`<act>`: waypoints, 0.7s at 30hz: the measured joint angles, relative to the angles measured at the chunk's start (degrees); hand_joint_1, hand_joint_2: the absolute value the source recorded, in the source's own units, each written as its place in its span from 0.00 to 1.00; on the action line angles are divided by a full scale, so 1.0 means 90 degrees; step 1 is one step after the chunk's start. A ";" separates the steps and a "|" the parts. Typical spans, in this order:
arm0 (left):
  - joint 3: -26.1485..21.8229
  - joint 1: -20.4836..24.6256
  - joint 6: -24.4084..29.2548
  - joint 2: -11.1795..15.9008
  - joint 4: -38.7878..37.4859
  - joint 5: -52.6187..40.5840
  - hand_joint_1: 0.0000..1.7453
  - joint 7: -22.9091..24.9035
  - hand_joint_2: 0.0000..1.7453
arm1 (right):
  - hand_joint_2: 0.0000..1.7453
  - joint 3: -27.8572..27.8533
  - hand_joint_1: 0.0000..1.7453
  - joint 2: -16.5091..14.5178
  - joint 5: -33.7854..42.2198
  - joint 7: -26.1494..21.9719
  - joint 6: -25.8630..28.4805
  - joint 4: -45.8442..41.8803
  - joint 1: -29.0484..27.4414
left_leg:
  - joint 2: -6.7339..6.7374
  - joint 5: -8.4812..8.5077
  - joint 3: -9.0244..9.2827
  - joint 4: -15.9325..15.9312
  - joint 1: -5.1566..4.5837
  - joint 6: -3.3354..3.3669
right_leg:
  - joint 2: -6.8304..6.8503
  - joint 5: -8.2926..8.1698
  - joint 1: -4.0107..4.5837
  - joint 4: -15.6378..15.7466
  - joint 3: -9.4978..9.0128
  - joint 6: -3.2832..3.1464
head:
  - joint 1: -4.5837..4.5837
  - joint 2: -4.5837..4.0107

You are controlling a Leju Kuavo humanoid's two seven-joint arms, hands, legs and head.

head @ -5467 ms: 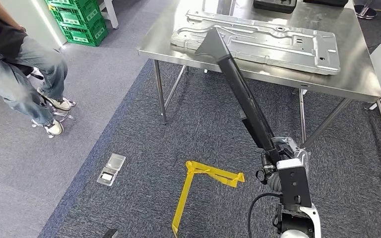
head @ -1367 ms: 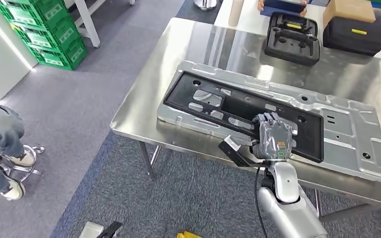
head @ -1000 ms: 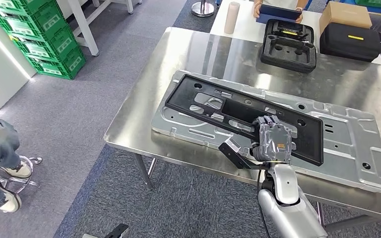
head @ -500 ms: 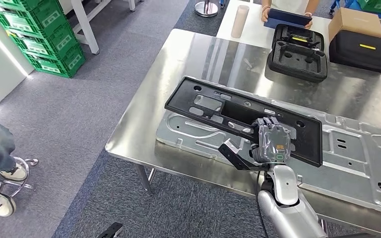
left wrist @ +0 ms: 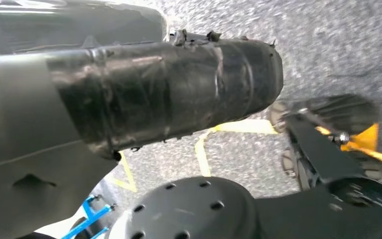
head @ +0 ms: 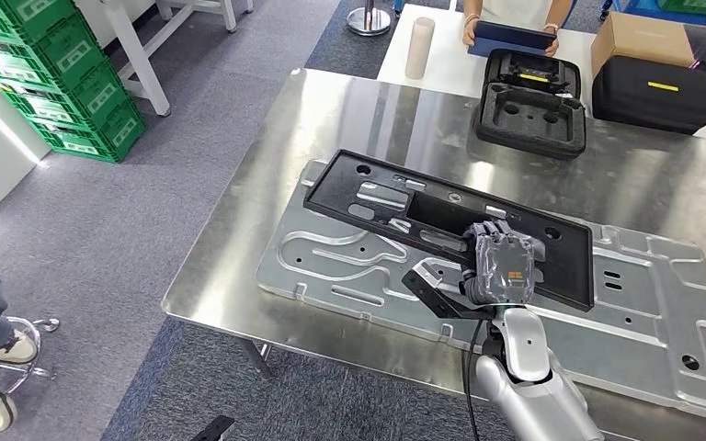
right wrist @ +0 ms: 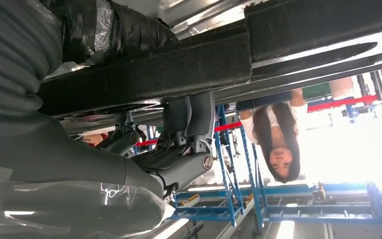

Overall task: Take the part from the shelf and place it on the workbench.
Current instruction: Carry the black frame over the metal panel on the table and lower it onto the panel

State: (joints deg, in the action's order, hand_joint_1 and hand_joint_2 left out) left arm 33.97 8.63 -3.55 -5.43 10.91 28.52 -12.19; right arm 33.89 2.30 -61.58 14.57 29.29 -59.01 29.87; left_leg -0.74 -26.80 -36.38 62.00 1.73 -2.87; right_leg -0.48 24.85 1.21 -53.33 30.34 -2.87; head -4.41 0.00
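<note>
The part is a long black rectangular frame (head: 565, 262) with cut-outs. It lies slightly tilted over a large stamped metal panel (head: 643, 303) on the steel workbench (head: 331, 110). My right hand (head: 501, 266), wrapped in clear plastic, grips the frame's near long edge about mid-length. In the right wrist view the black bar of the part (right wrist: 179, 59) runs across my right hand (right wrist: 25, 99), with fingers wrapped around it. My left hand (left wrist: 164, 94) hangs low over the carpet; its finger posture is unclear.
At the bench's far side sit an open black foam case (head: 530, 112), a black bag (head: 653, 92), a cardboard box (head: 648, 37) and a cardboard tube (head: 418, 48). A person holds a tablet (head: 510, 37) there. Green crates (head: 55, 92) stand at the far left.
I have walked up to the bench, so the whole view shifted. The part, carried upright beside me earlier, now lies flat over the metal panel, still in my right hand.
</note>
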 joint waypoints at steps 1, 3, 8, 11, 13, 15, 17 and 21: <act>0.0001 0.0003 0.0012 0.0011 0.0000 0.0000 0.00 0.0003 0.00 | 0.75 0.0001 0.75 0.0002 0.0012 0.0016 -0.0001 0.0004 0.0002 | -0.0004 0.0121 0.0040 -0.0286 -0.0001 0.0007 | -0.0007 0.0084 -0.0006 -0.0120 0.0021 0.0045 | 0.0001 0.0000; 0.0002 0.0004 0.0030 0.0022 -0.0001 -0.0006 0.00 0.0023 0.25 | 0.25 0.0007 0.25 0.0005 0.0029 0.0038 -0.0007 0.0008 0.0003 | -0.0011 0.0120 0.0069 -0.0411 -0.0024 0.0115 | -0.0020 0.0205 -0.0003 -0.0295 0.0091 0.0108 | 0.0002 0.0000; 0.0028 0.0037 0.0128 0.0009 0.0000 -0.0079 0.00 0.0136 0.00 | 0.00 0.0024 0.00 0.0019 0.0039 0.0066 -0.0016 0.0006 0.0034 | -0.0006 0.0149 0.0122 -0.0384 0.0035 0.0298 | -0.0012 0.0568 -0.0040 -0.0929 0.0409 0.0279 | 0.0018 -0.0001; 0.0029 0.0055 0.0129 -0.0033 0.0000 -0.0086 0.00 0.0166 0.00 | 0.00 0.0032 0.00 0.0026 0.0045 0.0074 -0.0017 0.0011 0.0033 | -0.0007 0.0129 0.0142 -0.0393 0.0053 0.0311 | 0.0028 0.0957 -0.0150 -0.2159 0.1099 0.0406 | 0.0037 0.0000; 0.0032 0.0051 0.0122 -0.0038 0.0000 -0.0080 0.00 0.0140 0.00 | 0.00 0.0038 0.00 0.0027 0.0057 0.0075 -0.0017 0.0018 0.0021 | -0.0011 0.0112 0.0164 -0.0395 0.0058 0.0305 | 0.0042 0.0749 -0.0183 -0.2186 0.1229 0.0405 | 0.0037 0.0000; 0.0038 0.0053 0.0117 -0.0038 0.0000 -0.0076 0.00 0.0117 0.00 | 0.00 0.0039 0.00 0.0031 0.0068 0.0076 -0.0017 0.0024 0.0043 | -0.0021 0.0099 0.0218 -0.0421 0.0058 0.0291 | 0.0042 0.0232 -0.0167 -0.1326 0.0896 0.0313 | 0.0039 0.0000; 0.0043 0.0060 0.0111 -0.0045 0.0000 -0.0075 0.00 0.0114 0.00 | 0.00 0.0039 0.00 0.0032 0.0090 0.0075 -0.0017 0.0025 0.0079 | -0.0026 0.0107 0.0268 -0.0478 0.0059 0.0244 | 0.0048 -0.0046 -0.0117 -0.0521 0.0517 0.0185 | 0.0038 0.0000; 0.0044 0.0066 0.0103 -0.0072 0.0000 -0.0072 0.00 0.0114 0.00 | 0.00 0.0039 0.00 0.0020 0.0139 0.0065 -0.0016 0.0018 0.0095 | -0.0012 0.0133 0.0316 -0.0587 0.0079 0.0084 | 0.0050 -0.0087 -0.0073 -0.0124 0.0292 0.0115 | 0.0051 0.0000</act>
State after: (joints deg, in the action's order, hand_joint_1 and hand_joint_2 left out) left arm 34.36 9.23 -2.62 -6.08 10.91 27.87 -11.16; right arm 34.25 2.48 -60.33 15.16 29.14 -58.85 30.73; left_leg -0.85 -25.61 -33.54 56.72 2.45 -2.11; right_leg -0.03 24.07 0.56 -54.45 32.96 -1.83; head -3.95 0.00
